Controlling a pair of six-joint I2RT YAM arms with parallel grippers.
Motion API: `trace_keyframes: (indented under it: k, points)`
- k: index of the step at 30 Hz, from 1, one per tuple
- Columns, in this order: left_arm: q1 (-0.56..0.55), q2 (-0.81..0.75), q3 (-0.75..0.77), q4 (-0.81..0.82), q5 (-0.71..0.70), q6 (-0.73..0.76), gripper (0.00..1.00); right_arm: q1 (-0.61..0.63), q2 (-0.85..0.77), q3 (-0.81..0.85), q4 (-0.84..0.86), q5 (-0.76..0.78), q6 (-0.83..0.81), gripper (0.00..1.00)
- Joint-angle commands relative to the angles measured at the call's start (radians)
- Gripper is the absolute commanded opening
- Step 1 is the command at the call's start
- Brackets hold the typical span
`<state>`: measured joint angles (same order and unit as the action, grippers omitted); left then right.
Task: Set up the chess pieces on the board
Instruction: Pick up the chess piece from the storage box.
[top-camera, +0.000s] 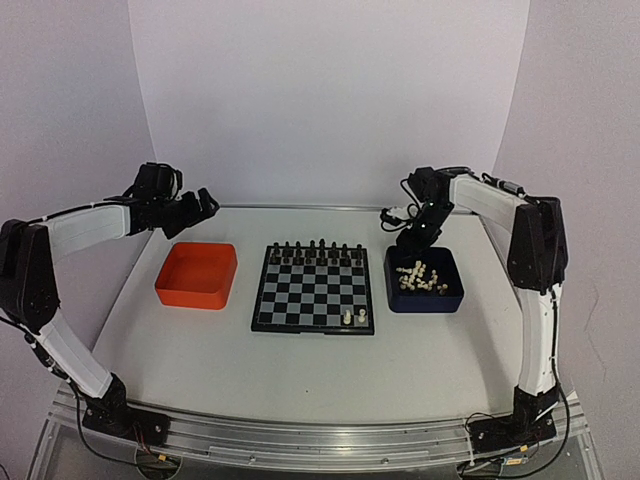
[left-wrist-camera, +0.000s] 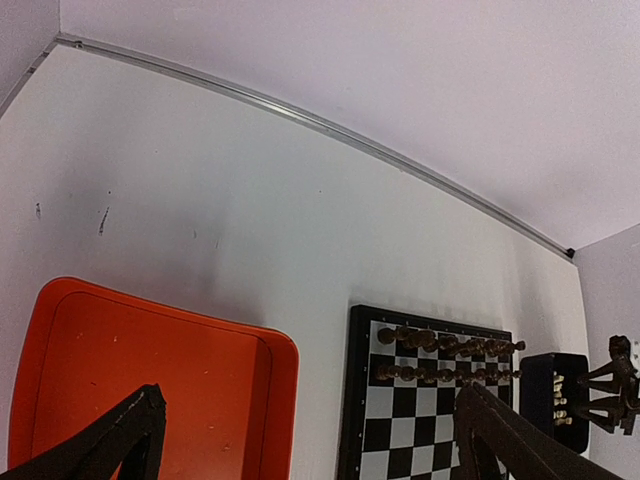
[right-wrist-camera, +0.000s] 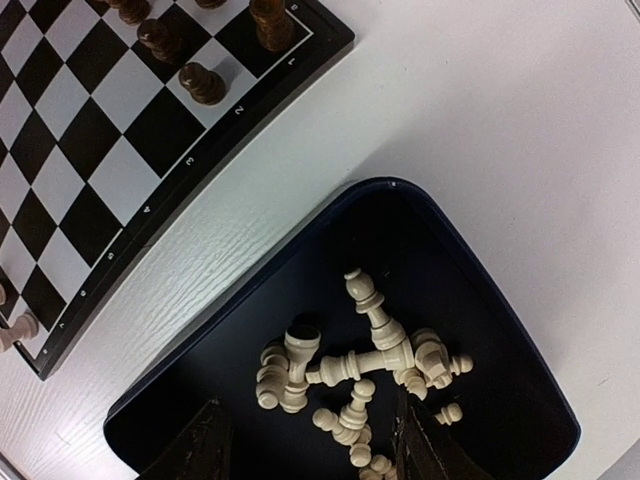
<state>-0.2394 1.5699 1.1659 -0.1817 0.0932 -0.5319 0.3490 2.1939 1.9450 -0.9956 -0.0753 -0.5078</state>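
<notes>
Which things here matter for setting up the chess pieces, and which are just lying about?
For the job: white pieces, board, blue tray holding most of them, black pieces standing on the board.
Lying about: orange tray.

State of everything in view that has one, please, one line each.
board: black pieces on its far two rows, two cream-white pieces standing at its near right.
dark blue tray: holds heap of cream-white pieces, mostly lying.
orange tray: empty.
left gripper: open, empty.
right gripper: open above the heap, nothing gripped.
</notes>
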Motion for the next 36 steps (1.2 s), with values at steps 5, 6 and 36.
trace_keyframes:
  k: [5, 6, 36]
  points:
    - [-0.001, 0.022, 0.065, -0.018, -0.020, -0.029, 1.00, -0.015, 0.083, 0.093, -0.005, 0.022, -0.068, 0.46]
    - [-0.001, 0.023, 0.066, -0.023, -0.021, -0.031, 1.00, -0.015, 0.087, 0.095, -0.005, 0.019, -0.073, 0.46]
    - [-0.009, -0.017, 0.060, -0.079, -0.074, -0.053, 1.00, -0.015, 0.178, 0.075, 0.001, 0.094, -0.168, 0.32]
